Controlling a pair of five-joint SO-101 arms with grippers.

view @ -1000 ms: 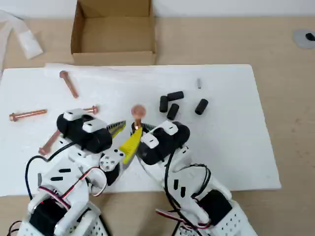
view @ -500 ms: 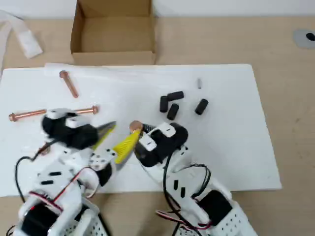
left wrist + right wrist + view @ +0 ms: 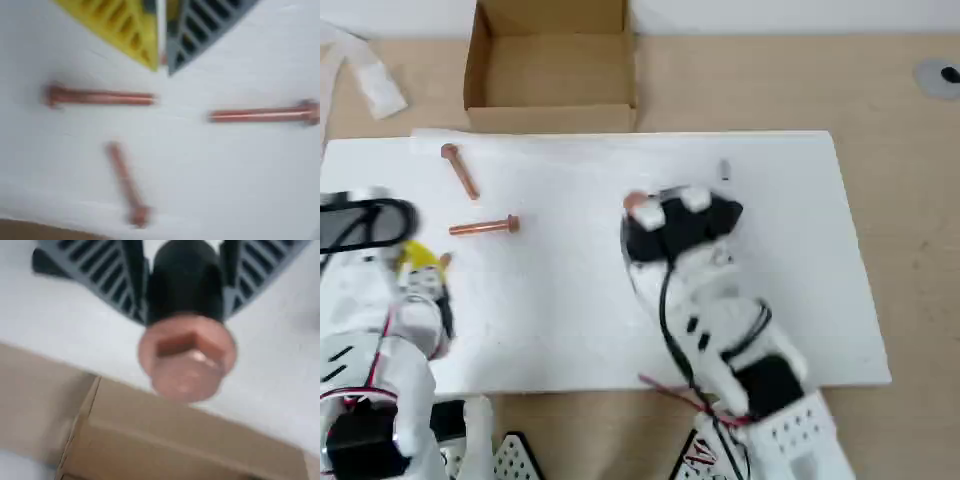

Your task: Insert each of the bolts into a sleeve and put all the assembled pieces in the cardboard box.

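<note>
Left gripper (image 3: 162, 62): jaws nearly together, empty, near loose bolts (image 3: 100, 96). Cardboard box (image 3: 475, 70): empty, well apart from your load. Right gripper (image 3: 185, 305): clamped on sleeve (image 3: 185, 275), bolt head (image 3: 186, 357) protruding. Your risk: tilt wrist in carry and bolt may slide out.

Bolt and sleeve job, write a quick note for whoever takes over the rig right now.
Right hand: shut on a sleeve with a bolt seemingly in it, over the white sheet, facing the box.
Left hand: shut, empty, above three loose bolts.
Done: one piece assembled; box looks empty.
Left: box that piece, then sleeve and box the others.
</note>
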